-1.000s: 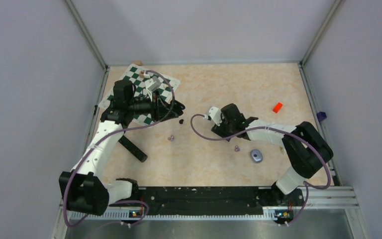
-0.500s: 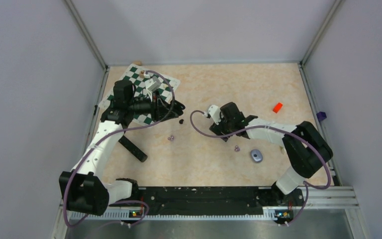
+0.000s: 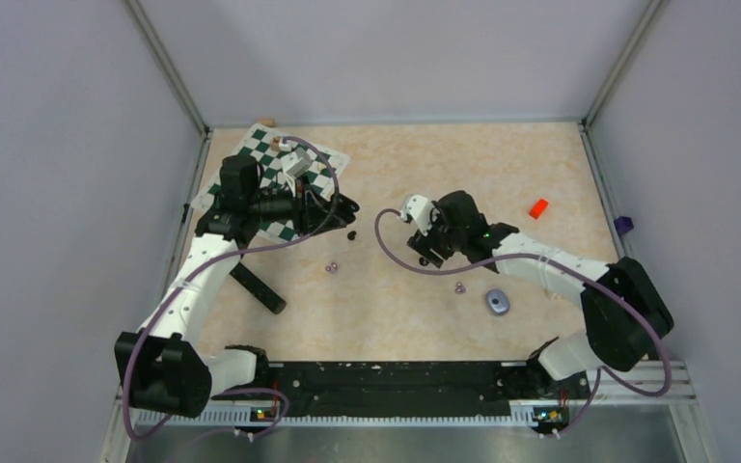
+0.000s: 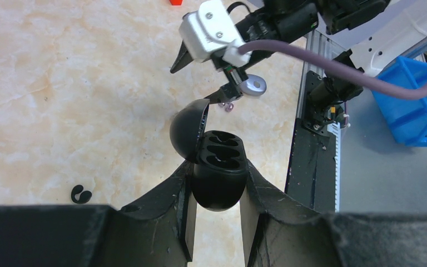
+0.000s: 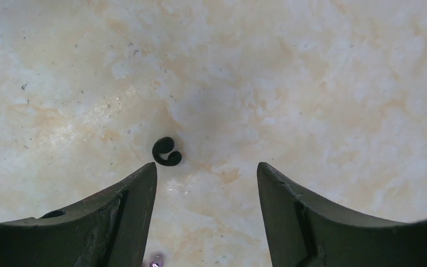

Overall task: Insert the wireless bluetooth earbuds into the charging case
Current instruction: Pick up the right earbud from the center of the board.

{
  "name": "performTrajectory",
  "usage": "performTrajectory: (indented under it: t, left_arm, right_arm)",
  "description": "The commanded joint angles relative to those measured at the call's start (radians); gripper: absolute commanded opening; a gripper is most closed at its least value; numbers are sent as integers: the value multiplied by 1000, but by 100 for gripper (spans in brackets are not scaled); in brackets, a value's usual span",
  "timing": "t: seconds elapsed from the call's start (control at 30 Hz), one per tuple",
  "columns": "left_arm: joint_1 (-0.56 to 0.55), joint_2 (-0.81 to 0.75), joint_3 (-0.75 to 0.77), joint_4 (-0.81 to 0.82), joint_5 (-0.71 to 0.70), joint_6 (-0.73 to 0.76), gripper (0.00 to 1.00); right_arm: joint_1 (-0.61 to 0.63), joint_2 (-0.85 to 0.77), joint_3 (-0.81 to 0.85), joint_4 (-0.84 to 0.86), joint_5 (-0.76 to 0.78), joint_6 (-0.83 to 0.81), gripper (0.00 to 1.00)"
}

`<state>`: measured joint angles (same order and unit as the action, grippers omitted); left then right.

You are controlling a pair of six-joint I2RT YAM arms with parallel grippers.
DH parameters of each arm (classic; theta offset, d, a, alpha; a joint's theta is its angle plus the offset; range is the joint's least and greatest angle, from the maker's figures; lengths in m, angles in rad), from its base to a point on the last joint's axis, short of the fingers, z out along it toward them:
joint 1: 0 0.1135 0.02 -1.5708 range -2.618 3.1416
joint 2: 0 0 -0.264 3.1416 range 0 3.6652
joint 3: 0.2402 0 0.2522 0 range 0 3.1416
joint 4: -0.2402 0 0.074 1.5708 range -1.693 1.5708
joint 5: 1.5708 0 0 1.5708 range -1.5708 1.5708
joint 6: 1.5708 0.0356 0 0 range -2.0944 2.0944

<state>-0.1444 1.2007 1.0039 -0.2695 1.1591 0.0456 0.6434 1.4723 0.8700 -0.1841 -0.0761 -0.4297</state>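
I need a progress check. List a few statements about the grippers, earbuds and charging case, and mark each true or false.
1. The left gripper clamps the glossy black oval charging case, lid open. True.
2. Both sockets of that case hold earbuds. False: both look empty.
3. The right gripper hangs open over a tiny glossy black earbud on the marbled beige table. True.
4. The small red block lies on the green-and-white chessboard. False: it lies on bare table, far from it.

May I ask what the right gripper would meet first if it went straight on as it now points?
Likely the beige marbled tabletop, or the tiny glossy black earbud just inside its open jaws.
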Motion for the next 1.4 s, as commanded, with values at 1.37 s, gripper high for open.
performTrajectory:
  t: [1.37]
  left_arm:
    - [5,4,-5,53,18,-23,0]
  right_arm:
    - [27,-106,-394,378,-272,-762,31]
